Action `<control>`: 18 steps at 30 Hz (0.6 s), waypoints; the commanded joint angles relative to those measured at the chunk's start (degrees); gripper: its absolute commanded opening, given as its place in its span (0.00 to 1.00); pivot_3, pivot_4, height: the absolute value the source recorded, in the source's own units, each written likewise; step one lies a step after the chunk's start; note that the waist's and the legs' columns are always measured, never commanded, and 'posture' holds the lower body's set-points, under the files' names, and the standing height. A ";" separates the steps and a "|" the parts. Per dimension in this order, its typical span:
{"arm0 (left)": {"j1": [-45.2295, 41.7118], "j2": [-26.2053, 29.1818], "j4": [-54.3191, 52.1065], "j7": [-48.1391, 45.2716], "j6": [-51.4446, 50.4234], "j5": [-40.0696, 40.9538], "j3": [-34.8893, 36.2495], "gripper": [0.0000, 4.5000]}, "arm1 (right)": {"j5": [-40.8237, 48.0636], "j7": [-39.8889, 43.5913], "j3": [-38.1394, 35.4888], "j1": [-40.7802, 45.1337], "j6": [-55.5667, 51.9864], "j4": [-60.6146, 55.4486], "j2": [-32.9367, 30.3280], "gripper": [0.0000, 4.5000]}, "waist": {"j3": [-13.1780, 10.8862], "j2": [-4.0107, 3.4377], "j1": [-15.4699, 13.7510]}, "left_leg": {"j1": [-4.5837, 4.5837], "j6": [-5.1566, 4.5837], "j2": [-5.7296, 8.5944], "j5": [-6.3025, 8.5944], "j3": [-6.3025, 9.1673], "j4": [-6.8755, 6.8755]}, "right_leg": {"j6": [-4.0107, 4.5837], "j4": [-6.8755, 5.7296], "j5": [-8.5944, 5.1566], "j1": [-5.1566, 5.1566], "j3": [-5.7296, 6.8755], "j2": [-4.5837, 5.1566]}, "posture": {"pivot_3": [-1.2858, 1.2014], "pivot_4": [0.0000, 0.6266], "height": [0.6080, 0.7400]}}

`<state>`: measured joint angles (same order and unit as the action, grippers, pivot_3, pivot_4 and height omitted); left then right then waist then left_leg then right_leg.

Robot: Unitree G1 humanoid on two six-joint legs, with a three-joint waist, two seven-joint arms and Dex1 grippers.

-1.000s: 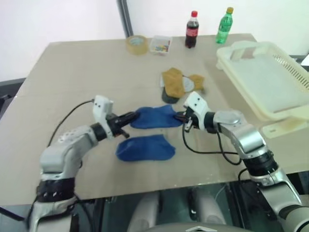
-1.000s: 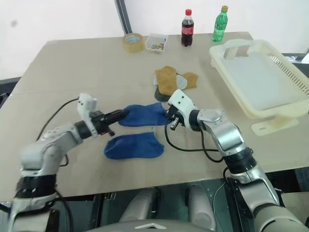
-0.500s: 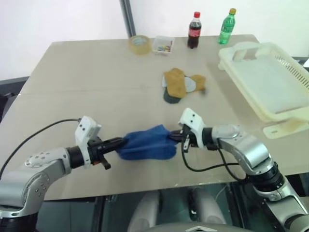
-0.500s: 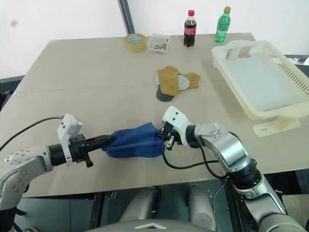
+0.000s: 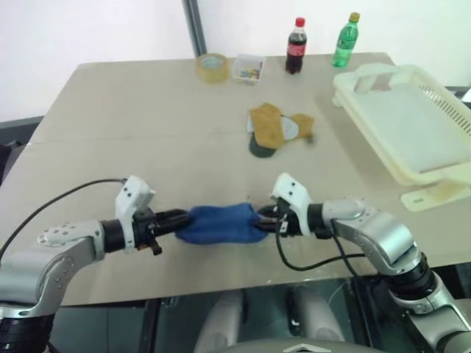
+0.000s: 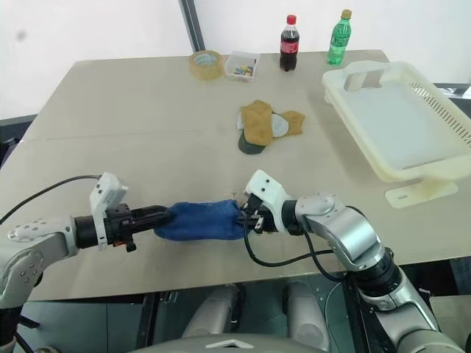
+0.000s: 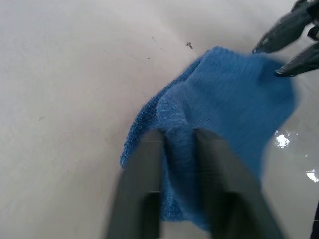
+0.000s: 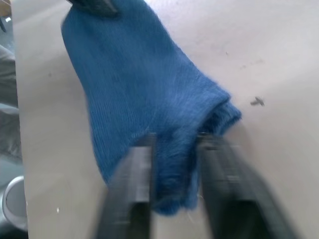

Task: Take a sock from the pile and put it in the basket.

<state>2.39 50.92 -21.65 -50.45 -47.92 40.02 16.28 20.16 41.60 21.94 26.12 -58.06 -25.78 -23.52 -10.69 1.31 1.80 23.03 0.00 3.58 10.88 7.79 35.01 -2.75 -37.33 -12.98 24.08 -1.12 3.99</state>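
Sock (image 5: 219,223) lengthwise between both grippers

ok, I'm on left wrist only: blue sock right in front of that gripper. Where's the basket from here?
Observer: The basket is at the table's far right corner. No sock in it.
Operator: Black tips at the sock's far end, whose?
Observer: The right gripper. It is at one end of the sock and the left gripper is at the other, close to the table's front edge.
Operator: Rest of the pile?
Observer: The pile of yellow, dark green and grey socks sits mid-table, beyond the blue sock and apart from it.
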 commanded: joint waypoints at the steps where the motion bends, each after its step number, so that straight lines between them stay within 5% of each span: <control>1: -0.17 0.94 -0.12 -1.16 1.50 -0.74 0.17 0.58 | -0.70 -0.81 0.11 -0.26 2.20 -2.73 -1.29 0.71 | 0.00 0.00 0.03 | 0.00 0.00 0.00 0.00 0.00 0.00 | 0.00 0.00 0.00 0.00 0.00 0.00 | 0.52 0.24 1.00; 3: 0.81 1.34 0.82 -2.23 2.28 -1.08 1.08 0.82 | -1.07 -0.46 -0.36 -0.57 4.31 -2.57 -2.36 0.70 | 0.00 0.00 0.04 | 0.00 0.00 0.00 0.00 -0.01 -0.01 | 0.00 0.01 0.00 0.00 0.00 0.00 | 0.52 0.24 1.00; 5: 1.83 1.58 2.05 -3.51 3.63 -1.25 2.49 0.82 | -1.17 1.04 -1.22 -1.27 7.26 -2.87 -4.29 0.57 | 0.00 0.00 0.08 | 0.00 0.00 0.00 0.00 -0.01 -0.02 | 0.00 0.03 0.00 0.00 -0.01 0.00 | 0.52 0.24 1.00; 10: 4.91 2.35 4.24 -8.16 3.97 1.50 6.94 0.82 | 3.45 7.76 -5.04 -3.13 15.08 -4.45 -7.37 0.01 | -0.01 0.00 0.07 | 0.12 -0.01 -0.02 0.00 0.08 -0.07 | -0.01 0.25 0.00 0.00 0.14 0.01 | 0.52 0.24 1.00; 18: 5.88 -0.37 6.55 -7.03 4.18 -0.40 2.98 0.82 | -1.57 15.94 3.74 3.63 30.14 15.05 0.66 0.01 | 0.00 -0.01 0.30 | 0.04 -0.01 -0.11 0.00 0.04 -0.11 | -0.01 0.31 0.01 -0.04 0.21 0.01 | 0.52 0.24 1.00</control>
<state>8.90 51.26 -14.58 -58.14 -43.49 39.65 20.98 20.20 54.97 23.32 27.88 -33.11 -16.07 -24.92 -10.69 1.30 2.10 23.06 -0.02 3.46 10.89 7.84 34.90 -2.76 -37.02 -12.96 24.03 -0.92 4.00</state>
